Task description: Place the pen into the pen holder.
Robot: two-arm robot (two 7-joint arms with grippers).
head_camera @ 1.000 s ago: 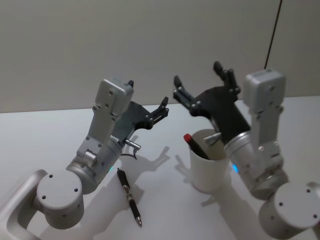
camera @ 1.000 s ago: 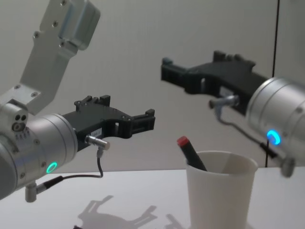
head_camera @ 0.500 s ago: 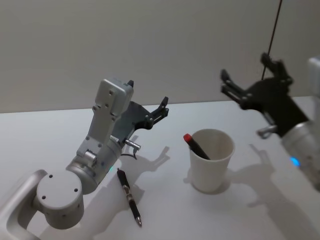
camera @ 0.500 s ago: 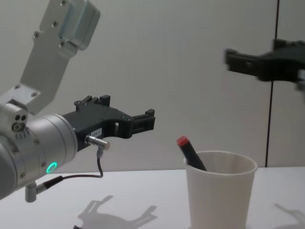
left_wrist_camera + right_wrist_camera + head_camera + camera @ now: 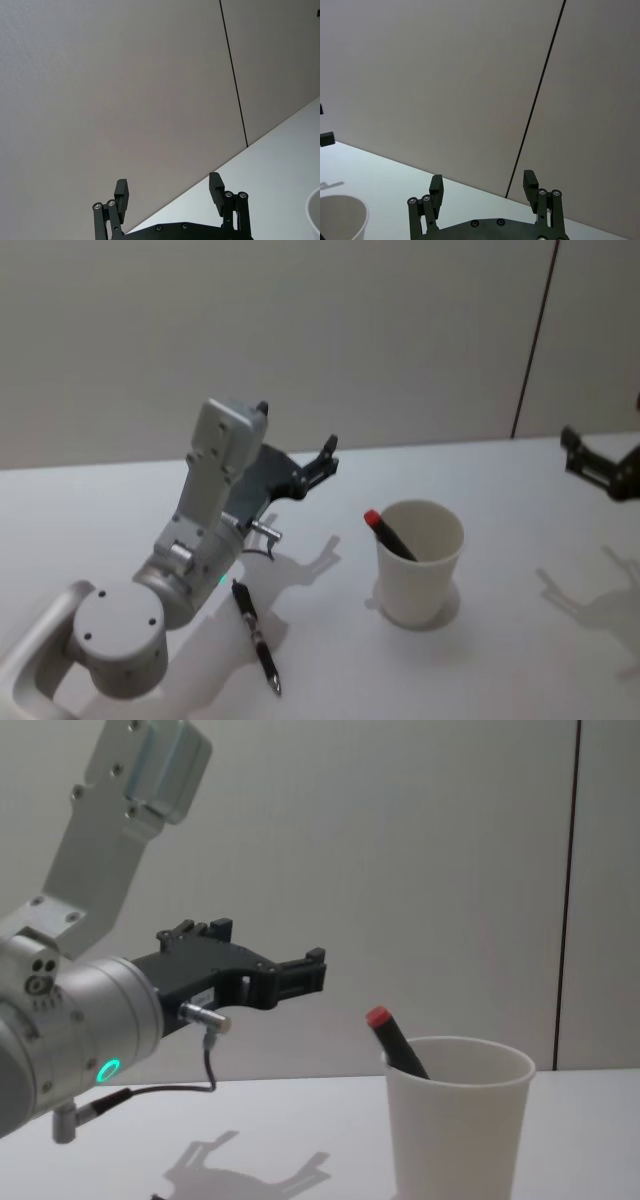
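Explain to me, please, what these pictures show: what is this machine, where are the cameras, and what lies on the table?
It is a robot with two arms, each ending in a gripper with two fingers. One camera looks down from its head, one forward from its chest, one sits on each wrist. The left gripper and the right gripper are open and hold nothing. On the white table stands a white paper cup with a red-capped pen inside. A black pen lies on the table near the left arm.

A bare lab-like test room: a plain white table [image 5: 500, 500] against blank grey wall panels [image 5: 300, 330].
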